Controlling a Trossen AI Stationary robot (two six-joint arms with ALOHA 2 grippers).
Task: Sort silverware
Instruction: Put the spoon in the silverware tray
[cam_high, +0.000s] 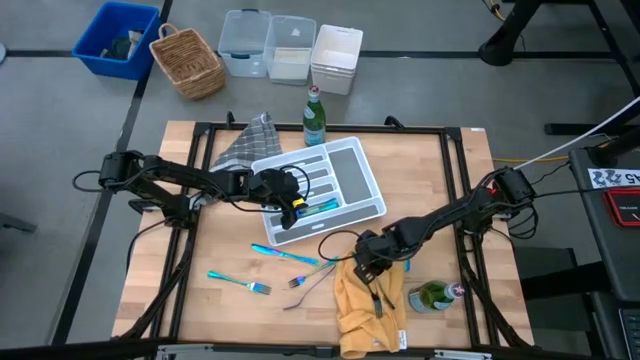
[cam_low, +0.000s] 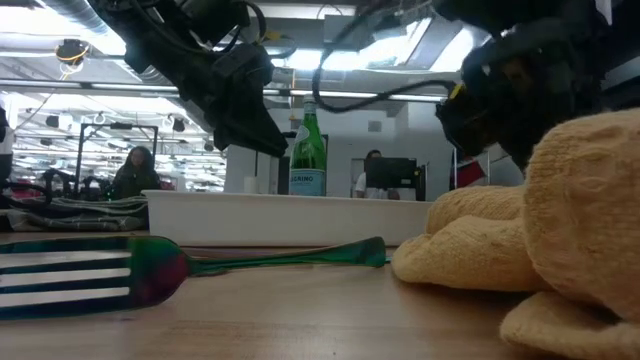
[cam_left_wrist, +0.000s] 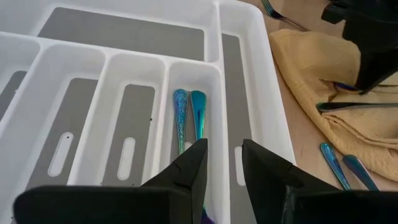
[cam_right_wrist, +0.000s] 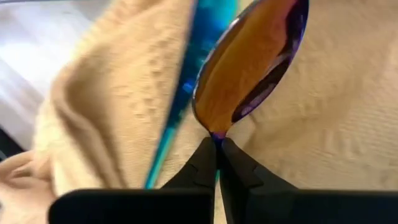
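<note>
Right hand (cam_right_wrist: 217, 149) is clamped on the neck of an iridescent purple-gold metal spoon (cam_right_wrist: 252, 59) above the yellow cloth (cam_high: 370, 300), bowl pointing away from it; white divided tray (cam_high: 372, 180) lies near the table's middle, where the left hand (cam_left_wrist: 222, 163) hovers released over teal-handled pieces (cam_left_wrist: 189, 118).

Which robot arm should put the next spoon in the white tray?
The right gripper, probably: it is over the yellow cloth, shut on a spoon. The left gripper is open over the tray.
</note>
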